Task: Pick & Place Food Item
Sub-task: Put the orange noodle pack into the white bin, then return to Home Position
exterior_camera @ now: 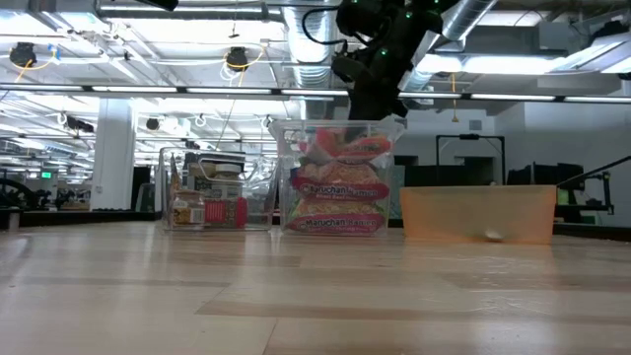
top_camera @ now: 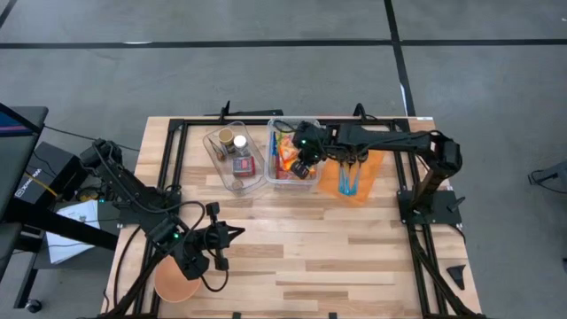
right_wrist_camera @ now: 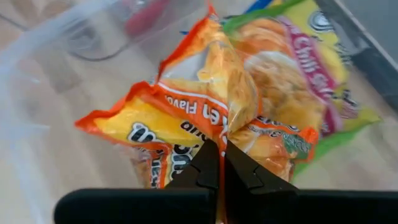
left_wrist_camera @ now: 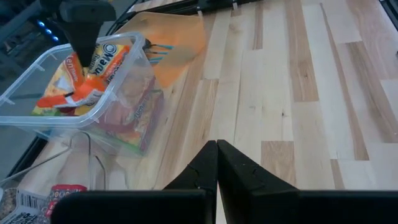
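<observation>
A: Start with the worktop (top_camera: 354, 257). What sits on it?

B: 2 clear bins stand side by side near the far edge. The left bin (top_camera: 232, 159) holds jars. The right bin (top_camera: 290, 156) is stacked with instant noodle packets. An orange tray (top_camera: 354, 177) lies just right of that, and an orange disc (top_camera: 177, 282) sits at the near left corner.

A: Where is the food item?

B: The orange noodle packet (right_wrist_camera: 205, 124) is on top of the pile in the right bin. The right claw (right_wrist_camera: 217, 163) is over that bin, clenched on a pinch of the packet's crinkled wrapper. The low view shows the arm coming down into the bin from above.

A: What could go wrong?

B: The grip looks thin, just film rather than the block of noodles. I judge the wrapper could slide out as the packet rises, dropping it back in the bin or onto the worktop. The film could also tear.

A: Anything else?

B: The packet is wide and the bin wall is close. An edge could catch the rim and drag the light bin. A neighbouring packet could ride up with it.

A: And the left claw (left_wrist_camera: 217, 163)?

B: Clenched on nothing, held well above the worktop near the disc, well apart from the bins.
</observation>
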